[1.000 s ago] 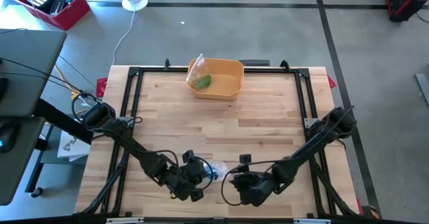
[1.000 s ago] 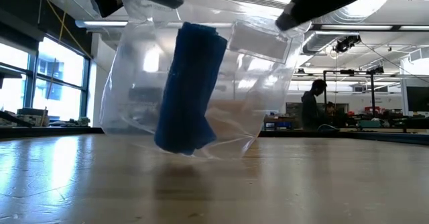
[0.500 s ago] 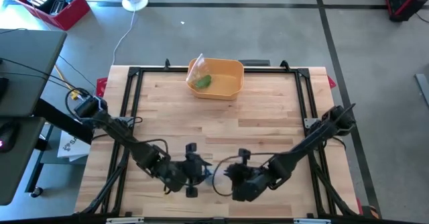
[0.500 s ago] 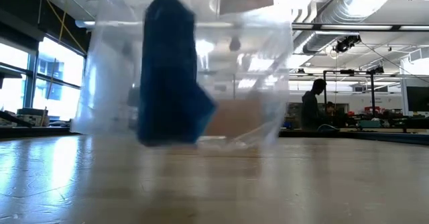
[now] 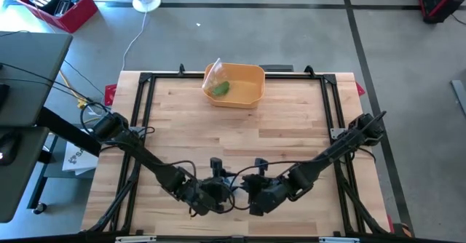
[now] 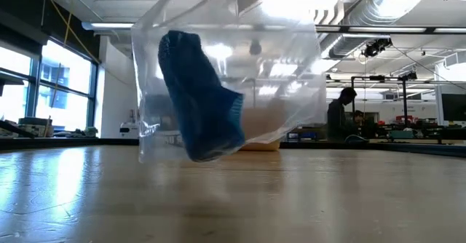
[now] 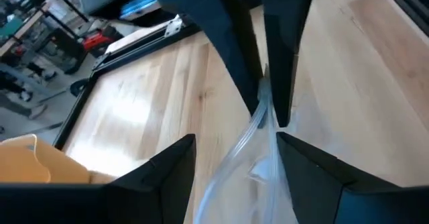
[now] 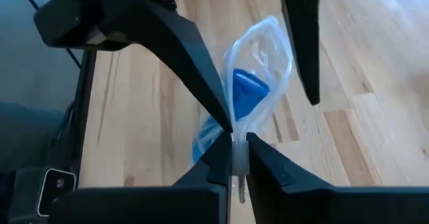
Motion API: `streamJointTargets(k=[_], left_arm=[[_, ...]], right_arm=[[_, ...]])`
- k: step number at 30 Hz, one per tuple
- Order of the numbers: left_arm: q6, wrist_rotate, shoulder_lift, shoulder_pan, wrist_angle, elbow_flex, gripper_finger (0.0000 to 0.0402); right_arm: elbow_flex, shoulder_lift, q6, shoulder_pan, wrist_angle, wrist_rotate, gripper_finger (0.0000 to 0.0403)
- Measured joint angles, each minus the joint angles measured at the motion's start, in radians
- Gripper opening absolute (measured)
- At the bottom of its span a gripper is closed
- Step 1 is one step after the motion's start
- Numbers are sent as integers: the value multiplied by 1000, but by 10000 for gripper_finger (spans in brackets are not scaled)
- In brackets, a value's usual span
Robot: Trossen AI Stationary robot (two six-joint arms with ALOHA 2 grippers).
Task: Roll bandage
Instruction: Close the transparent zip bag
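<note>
A clear plastic bag (image 6: 233,76) with a blue rolled bandage (image 6: 200,97) inside hangs low over the wooden table near its front edge. My right gripper (image 8: 234,140) is shut on the bag's top. My left gripper (image 7: 234,143) stands open right beside it; its fingers are on either side of the bag's upper edge (image 7: 258,127), and I cannot tell whether they touch it. In the high view the two grippers, left (image 5: 220,188) and right (image 5: 253,192), meet over the bag. The bandage (image 8: 244,93) leans tilted inside the bag. My right gripper pinches the bag's top edge (image 8: 236,131) between its two fingers, which lie across that edge. The bag hangs below the fingers, gathered to one point at the top. Its lower end, with the bandage in it, hangs just above the table.
An orange bowl (image 5: 251,90) holding a bag with something green in it stands at the table's far edge. A black frame (image 5: 145,90) runs around the table. A person (image 6: 338,116) stands far back in the room.
My left gripper has opened and let go of the bag's top. My right gripper has moved toward the table's left and taken the top. The bag, earlier spread between two corners, now hangs gathered from one point, and the bandage inside has tipped over.
</note>
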Motion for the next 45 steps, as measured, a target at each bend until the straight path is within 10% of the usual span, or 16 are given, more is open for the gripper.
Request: streamJointTargets(k=[17,24,40,45], left_arm=[[-158,118,0,5,-122,0,9],[-193,118,0,-15,-126,0,3],[-209,114,1,-22,-66,-2,1],[-216,112,1,-21,-67,-2,0]], right_arm=[[34,0,-153,23,-32,-12,93],[12,0,-151,92,-55,181,98],[-64,76,-268,45,314,147,10],[-65,75,-319,36,354,150,65]])
